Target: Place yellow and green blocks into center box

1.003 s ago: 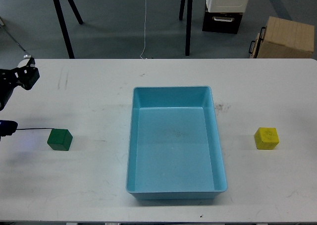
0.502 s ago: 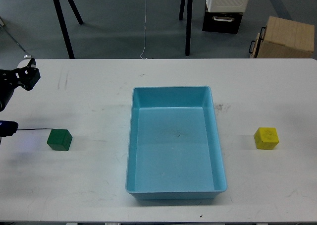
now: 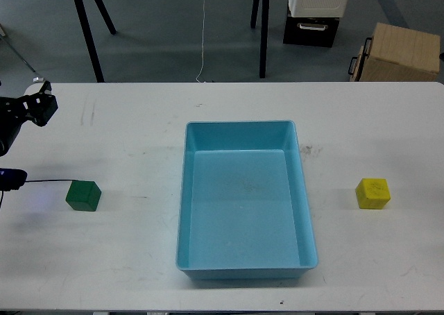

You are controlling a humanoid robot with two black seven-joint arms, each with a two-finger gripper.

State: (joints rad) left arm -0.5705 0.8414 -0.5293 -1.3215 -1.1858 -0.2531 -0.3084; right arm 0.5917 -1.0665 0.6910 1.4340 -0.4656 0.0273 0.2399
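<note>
A light blue box sits open and empty in the middle of the white table. A green block rests on the table to its left. A yellow block rests on the table to its right. My left gripper hovers at the far left edge, well behind the green block and apart from it; it is small and dark, and its fingers cannot be told apart. My right gripper is out of view.
A thin black cable runs along the table toward the green block from the left edge. Beyond the table's far edge stand black stand legs, a cardboard box and a white and black case.
</note>
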